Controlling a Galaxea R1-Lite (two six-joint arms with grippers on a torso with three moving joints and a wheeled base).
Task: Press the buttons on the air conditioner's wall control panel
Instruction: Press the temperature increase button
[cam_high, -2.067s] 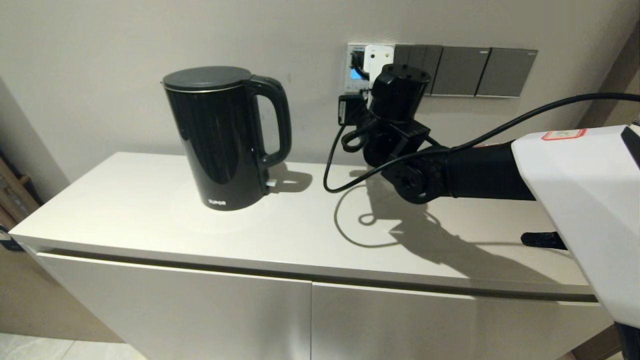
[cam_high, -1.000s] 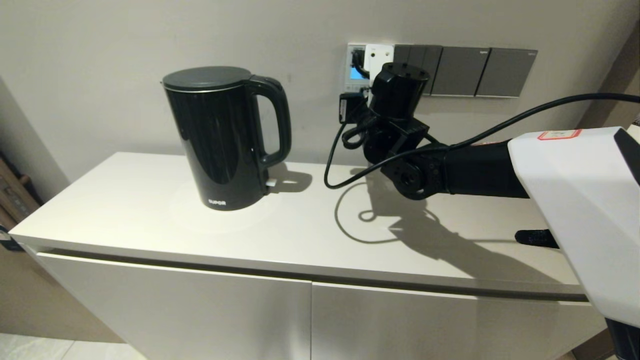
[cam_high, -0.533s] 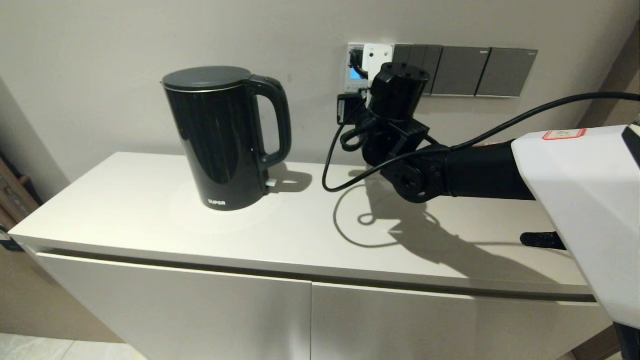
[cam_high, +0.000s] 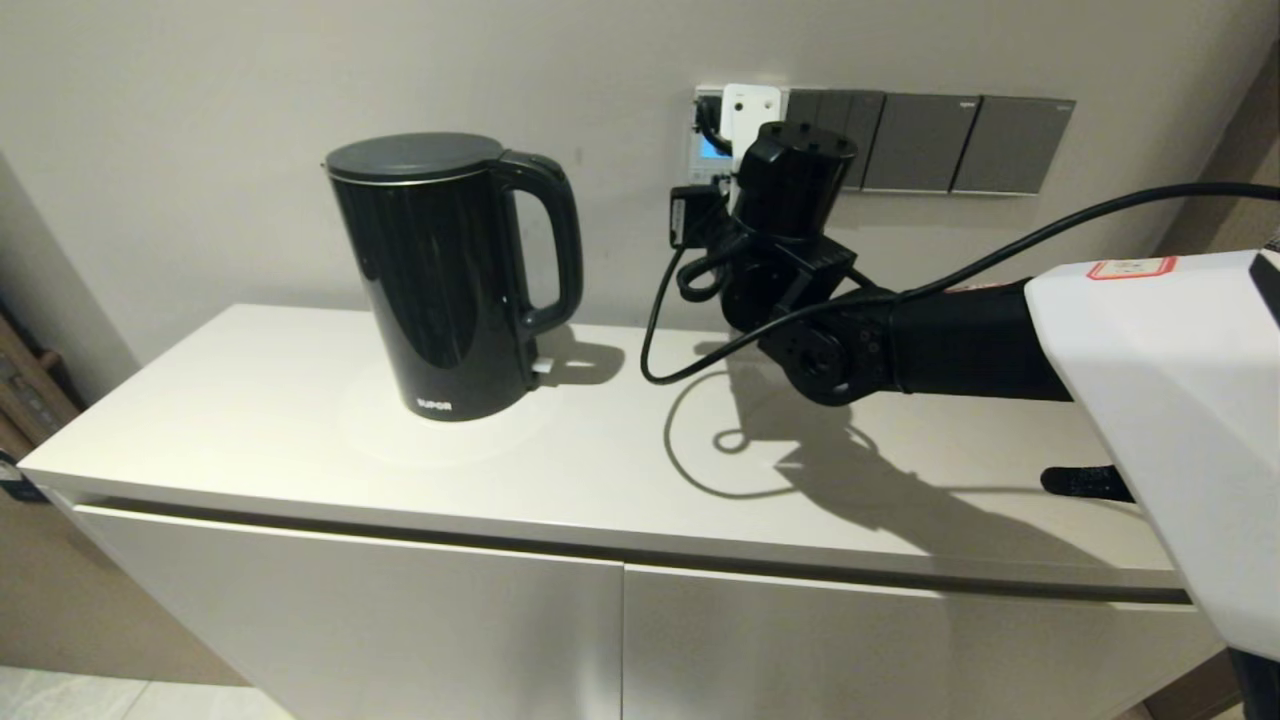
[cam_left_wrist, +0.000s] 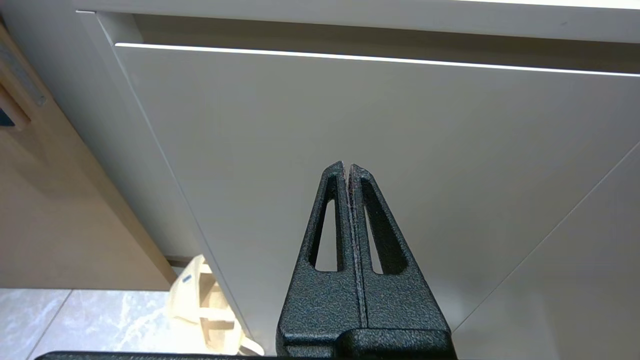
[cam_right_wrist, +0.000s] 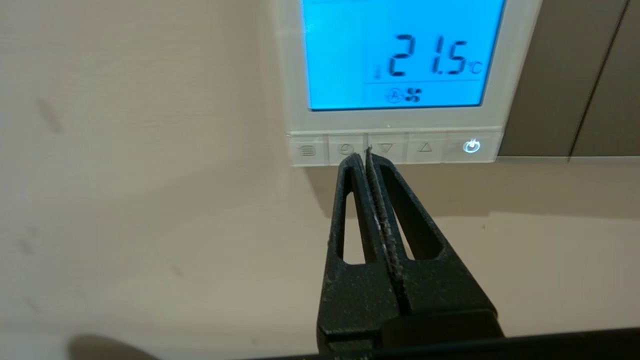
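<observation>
Buttons (cam_right_wrist: 385, 148) line the wall control panel's (cam_right_wrist: 290, 70) lower edge; the right pincer (cam_right_wrist: 367, 156), fingers pressed together, meets them. Left pincer (cam_left_wrist: 347, 167) likewise closed, empty.

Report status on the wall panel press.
Right end effector shut, tip at the buttons, between second and third. Wall control panel lit blue. Left end effector shut, parked low. Nothing blocking.

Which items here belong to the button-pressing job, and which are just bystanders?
In the job: wall control panel, screen lit; buttons; right gripper, jaws shut, tip at the button row.

Bystanders: kettle, cabinet, dark switch plates, left gripper, parked low.
</observation>
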